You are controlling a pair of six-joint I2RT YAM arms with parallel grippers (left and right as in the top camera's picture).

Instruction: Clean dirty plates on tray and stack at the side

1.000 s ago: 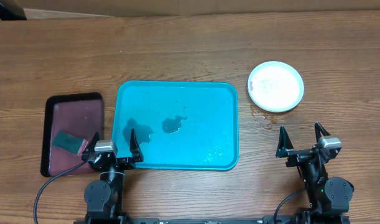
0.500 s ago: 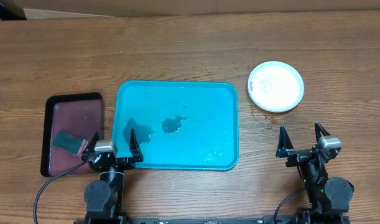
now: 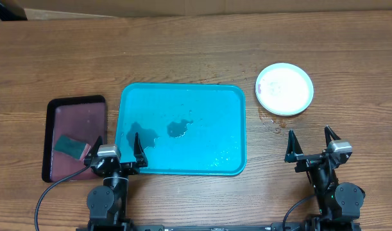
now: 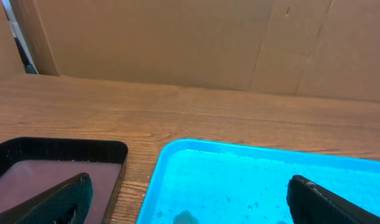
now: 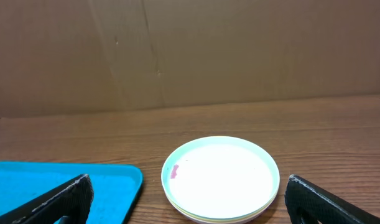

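Overhead: plates [image 3: 284, 88], round, stacked on the table [image 3: 183, 51] just right of the tray [image 3: 208, 109]; top plate white, pale mint rim, small reddish fleck. Tray: turquoise, wet patches. Left pincer [image 3: 117, 146], right pincer [image 3: 308, 140]: fingers spread wide, both empty, at the near edge.
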